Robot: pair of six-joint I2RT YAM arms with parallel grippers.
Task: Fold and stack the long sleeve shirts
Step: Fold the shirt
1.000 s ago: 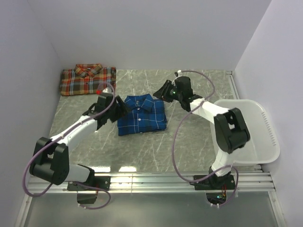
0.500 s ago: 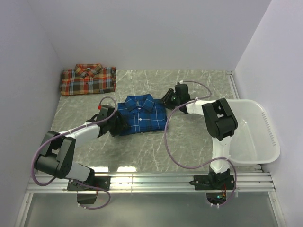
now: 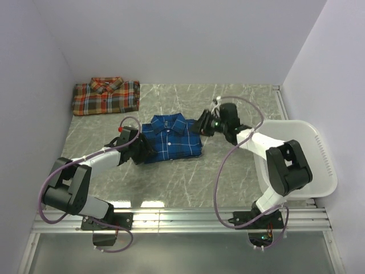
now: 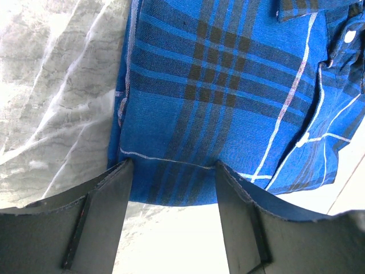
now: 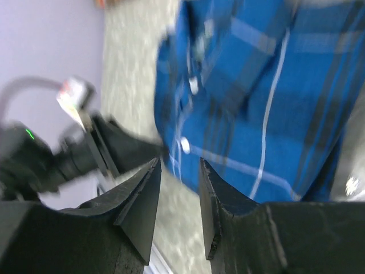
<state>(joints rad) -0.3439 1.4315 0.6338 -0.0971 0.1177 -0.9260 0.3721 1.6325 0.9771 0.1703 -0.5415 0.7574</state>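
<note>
While both jaws gape, blue shirt lies on marbled table between pale walls

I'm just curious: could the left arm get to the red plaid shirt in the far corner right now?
Probably yes. Nothing lies between the left gripper, open at the blue shirt, and the red shirt, though it's a stretch.
</note>
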